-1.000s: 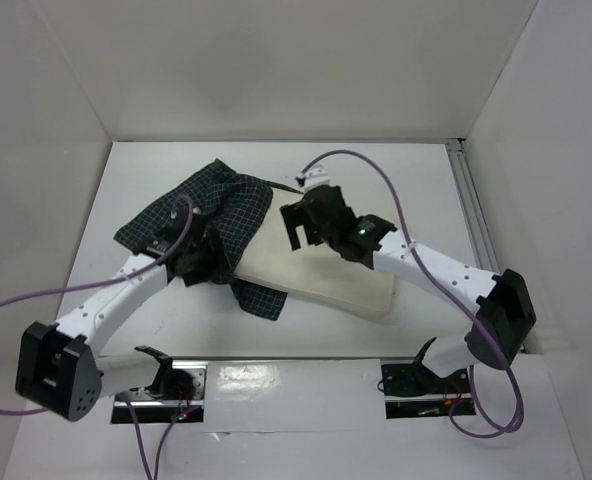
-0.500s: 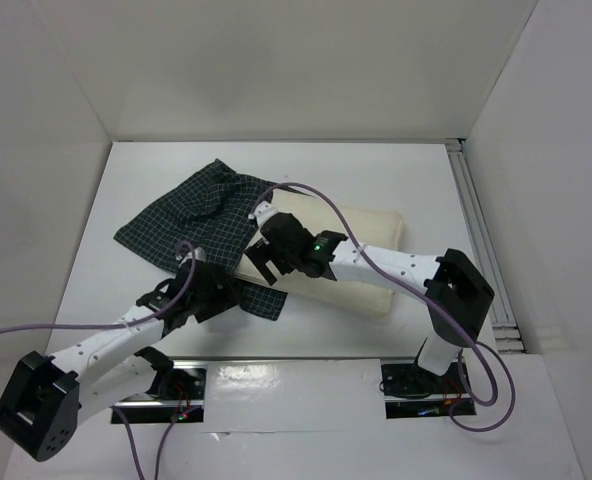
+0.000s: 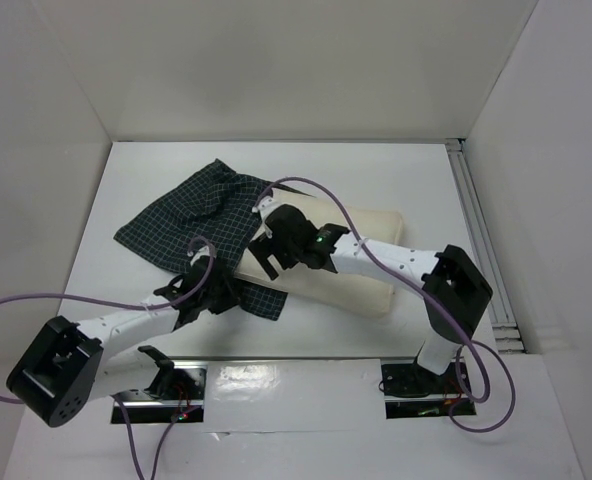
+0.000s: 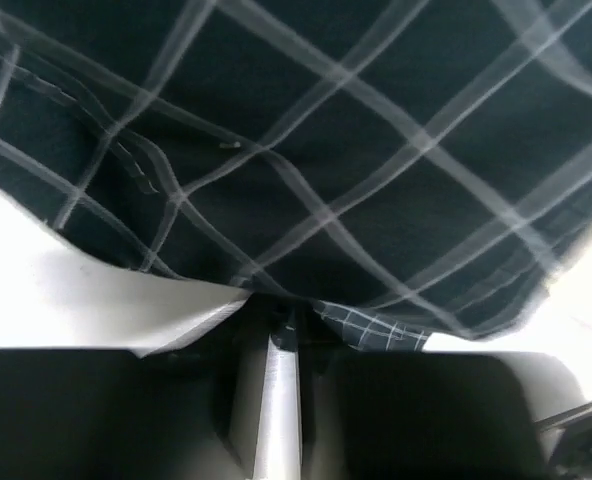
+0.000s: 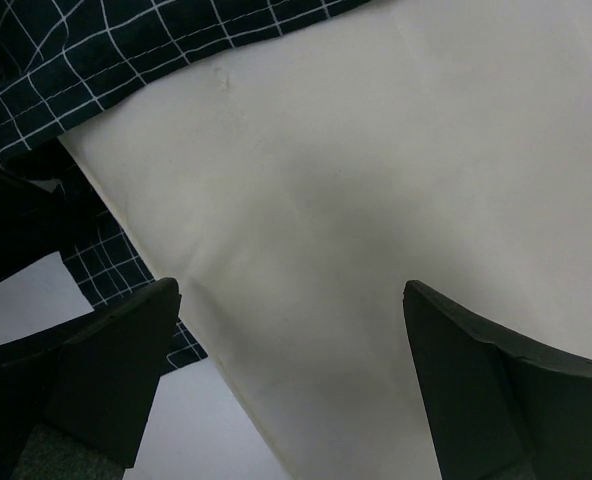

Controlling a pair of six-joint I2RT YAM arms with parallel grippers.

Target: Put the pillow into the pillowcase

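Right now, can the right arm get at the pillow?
Probably yes. The right pincer hangs open directly over a bare cream stretch of the pillow, with nothing between them. The pillowcase overlaps only the edge past its fingertips.

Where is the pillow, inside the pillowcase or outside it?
Mostly outside. The pillow shows bare cream fabric; the pillowcase covers only its left end. Whether that end is inside cannot be told.

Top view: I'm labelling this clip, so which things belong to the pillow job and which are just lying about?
Job: pillow, pillowcase, left claw gripping the pillowcase, right claw open over the pillow.
Lying about: purple cables, metal rail, table.
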